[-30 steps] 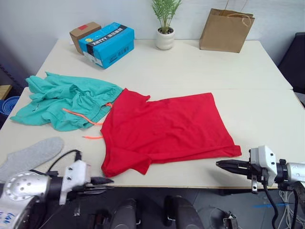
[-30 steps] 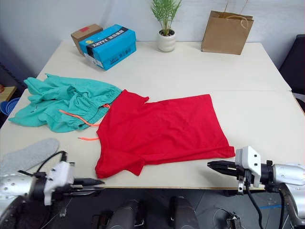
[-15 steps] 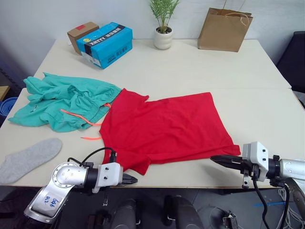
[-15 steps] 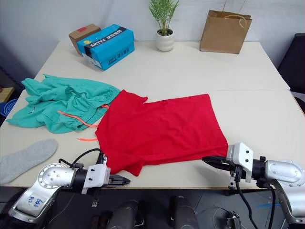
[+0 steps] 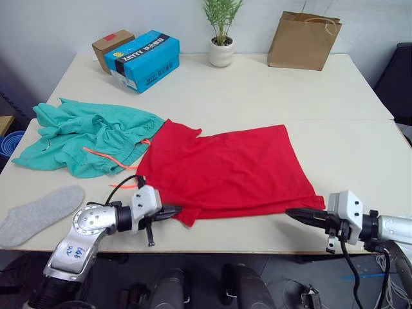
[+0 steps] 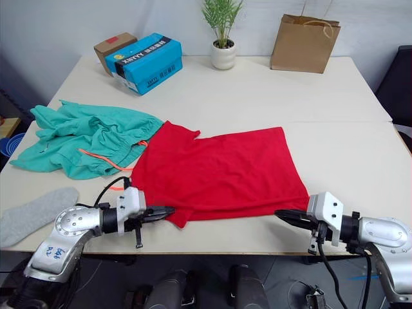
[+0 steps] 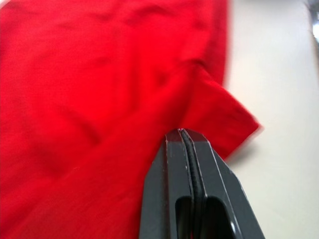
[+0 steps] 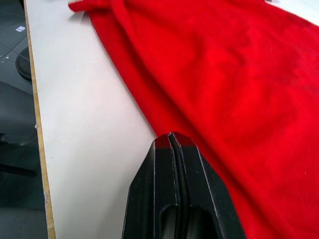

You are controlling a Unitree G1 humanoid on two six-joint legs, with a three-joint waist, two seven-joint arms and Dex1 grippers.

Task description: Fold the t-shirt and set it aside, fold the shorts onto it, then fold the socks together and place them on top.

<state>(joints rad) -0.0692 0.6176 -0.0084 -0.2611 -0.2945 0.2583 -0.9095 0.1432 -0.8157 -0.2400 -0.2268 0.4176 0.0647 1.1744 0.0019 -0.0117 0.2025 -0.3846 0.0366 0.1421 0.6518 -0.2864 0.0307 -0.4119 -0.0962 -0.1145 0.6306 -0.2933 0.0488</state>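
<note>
Your left gripper [image 5: 172,210], fingers pressed together, noses the near sleeve of the bright red cotton t-shirt [image 5: 225,170] lying flat at table centre, while your right gripper [image 5: 297,214], also closed, waits at its four o'clock corner, apparently ready to fold.

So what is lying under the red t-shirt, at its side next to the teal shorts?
The t-shirt overlaps the edge of the shorts there, and the orange drawstring runs toward its collar. Elsewhere it lies on the table. Whatever else is beneath the t-shirt is covered.
</note>
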